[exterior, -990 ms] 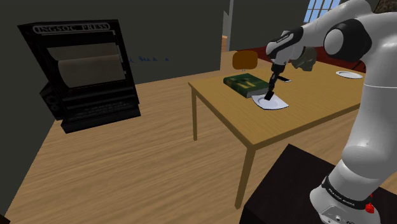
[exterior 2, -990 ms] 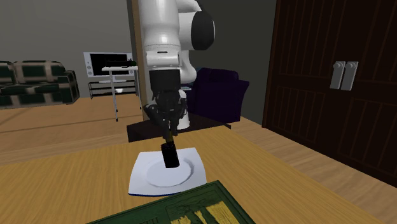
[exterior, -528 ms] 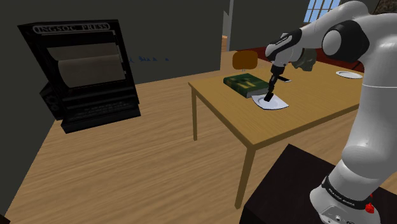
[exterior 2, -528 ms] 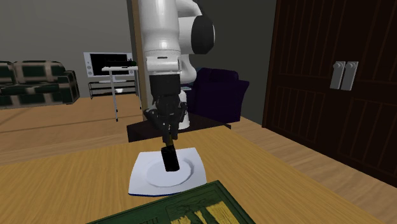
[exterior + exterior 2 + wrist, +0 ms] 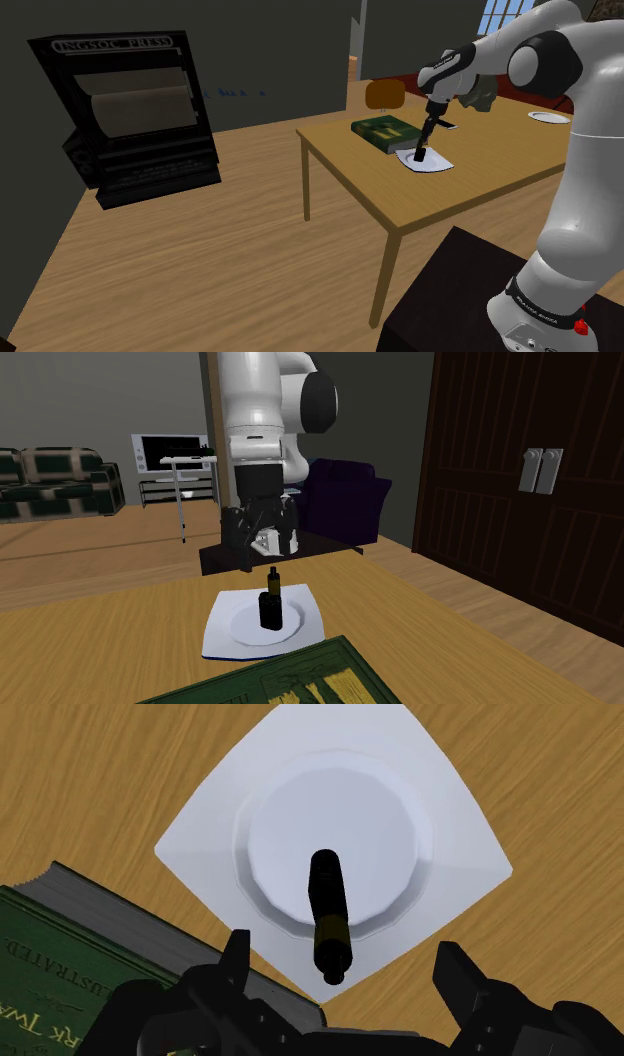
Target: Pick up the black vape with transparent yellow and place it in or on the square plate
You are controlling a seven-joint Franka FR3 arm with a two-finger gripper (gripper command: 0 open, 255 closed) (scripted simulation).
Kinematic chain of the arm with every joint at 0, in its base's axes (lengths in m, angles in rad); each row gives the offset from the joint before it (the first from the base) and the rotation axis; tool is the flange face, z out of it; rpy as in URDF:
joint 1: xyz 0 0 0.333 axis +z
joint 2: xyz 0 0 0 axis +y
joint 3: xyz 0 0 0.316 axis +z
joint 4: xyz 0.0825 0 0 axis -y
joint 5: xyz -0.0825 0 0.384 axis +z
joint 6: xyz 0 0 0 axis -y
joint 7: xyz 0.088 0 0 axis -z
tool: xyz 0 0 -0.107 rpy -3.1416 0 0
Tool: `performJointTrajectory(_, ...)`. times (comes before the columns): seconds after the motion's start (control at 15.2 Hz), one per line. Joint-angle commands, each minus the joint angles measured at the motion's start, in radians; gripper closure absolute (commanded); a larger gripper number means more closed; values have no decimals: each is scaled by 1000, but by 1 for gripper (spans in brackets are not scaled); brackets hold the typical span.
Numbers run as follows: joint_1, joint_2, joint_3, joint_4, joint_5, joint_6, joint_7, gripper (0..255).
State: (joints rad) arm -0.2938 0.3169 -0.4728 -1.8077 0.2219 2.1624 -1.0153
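A black vape [image 5: 270,602] with a yellowish band stands upright in the round well of the white square plate [image 5: 215,637] on the wooden table. My gripper [image 5: 262,547] hangs just above it, open, with its fingers [image 5: 232,542] spread to either side of the vape's narrow tip and not touching it. In the wrist view the vape [image 5: 330,914] rises from the plate [image 5: 440,764] toward the gripper [image 5: 343,954]. From the shoulder view the vape [image 5: 421,153] sits on the plate [image 5: 438,165] below the gripper [image 5: 426,128].
A green book [image 5: 383,131] lies right beside the plate, on its side away from the stand. A small round plate [image 5: 549,118] sits at the table's far right, and a brown object [image 5: 385,93] stands behind the book. A black printing press [image 5: 130,110] is on the floor at the left.
The fingers have opened and let go of the vape, which now stands upright on the plate instead of hanging tilted in the grip. The hand has risen slightly.
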Motion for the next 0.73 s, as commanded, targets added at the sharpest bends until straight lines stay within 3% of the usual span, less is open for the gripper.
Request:
performJointTrajectory(0.0, 4, -25, -7, 17, -16, -39, 9, 0)
performJointTrajectory(0.13, 7, -51, -13, 44, -33, -89, 20, 0)
performJointTrajectory(0.66, 7, -51, -13, 44, -33, -89, 20, 0)
